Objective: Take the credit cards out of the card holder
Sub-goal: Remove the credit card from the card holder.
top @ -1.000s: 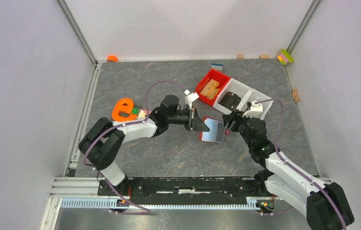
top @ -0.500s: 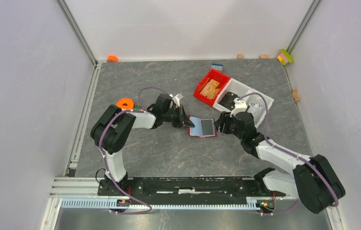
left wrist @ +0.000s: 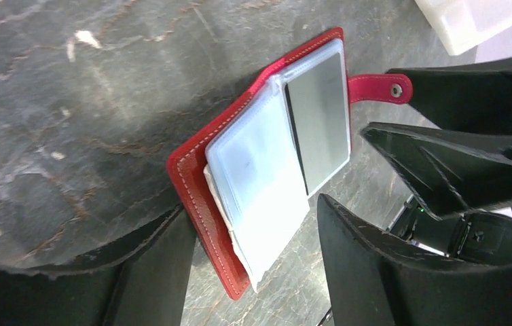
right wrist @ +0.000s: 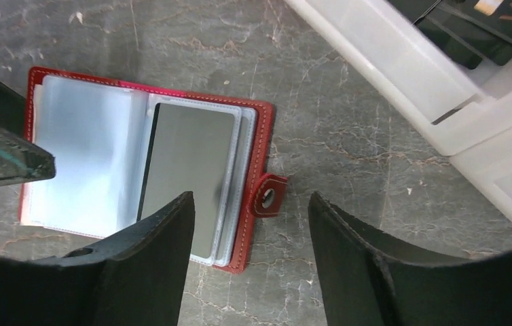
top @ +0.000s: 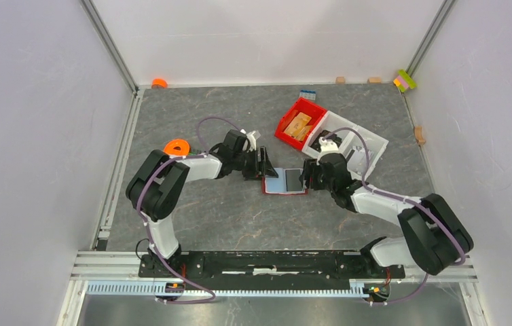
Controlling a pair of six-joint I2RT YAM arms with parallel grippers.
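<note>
**Top and both wrist views.** A small dark red folding card holder (top: 284,182) lies open and flat on the grey marbled table (top: 240,217), near its middle and between the two arms. Its right half shows a flat grey card (right wrist: 187,175) in a clear pocket. Its left half shows a pale bluish plastic sleeve (left wrist: 261,178); whether that sleeve holds a card cannot be told. A red snap tab (right wrist: 267,195) sticks out from the holder's right edge.

**Grippers.** The left gripper (top: 265,168) sits low at the holder's left edge with its jaws spread wide and the holder's edge between them, not gripped. One finger overlaps the red cover's corner in the left wrist view, and contact cannot be told. The right gripper (top: 309,178) faces it from the opposite edge. Its jaws are likewise spread and gripping nothing, and the snap tab lies between the fingers. Each gripper's black fingers show at the margin of the other's wrist view.

**Surroundings.** A white plastic tray (top: 370,140) stands just behind the right gripper, with dark cards (right wrist: 485,19) inside. Touching its left side is a bright red plastic bin (top: 289,114) of tan wooden pieces (top: 298,124). An orange ring (top: 176,146) lies beside the left arm. Small wooden blocks (top: 340,79) and a multicoloured block (top: 405,80) rest along the far edge.
</note>
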